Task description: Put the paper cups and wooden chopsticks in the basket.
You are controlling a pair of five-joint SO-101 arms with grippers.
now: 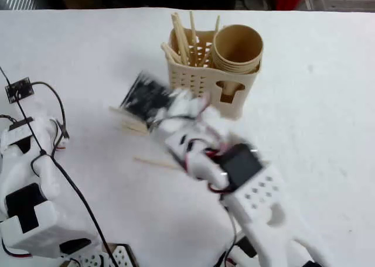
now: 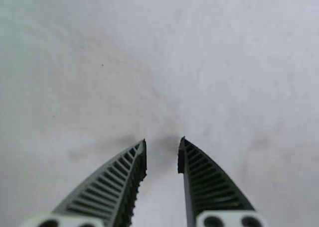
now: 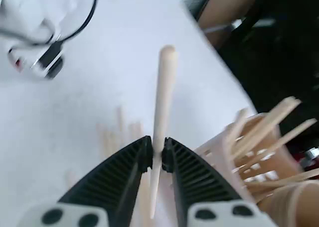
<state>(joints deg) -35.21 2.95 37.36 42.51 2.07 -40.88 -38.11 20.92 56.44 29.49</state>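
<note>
The held chopstick (image 3: 164, 87) is pinched between the fingertips of the right gripper (image 3: 157, 150), which is clenched on it; its rounded end sticks out well past the tips. Seen from above, the right gripper (image 1: 146, 100) is blurred. It sits near the basket (image 1: 193, 79), at about 8 o'clock from it. The basket holds a bundle of standing chopsticks (image 1: 184, 38) and, at their 3 o'clock, stacked paper cups (image 1: 237, 47). Loose chopsticks (image 1: 157, 162) lie on the white table (image 1: 316, 103), roughly 7 o'clock from the basket, one near the gripper and one nearer the arm. The left gripper (image 2: 162, 150) hangs over bare table, its fingers parted by a narrow gap and holding nothing.
</note>
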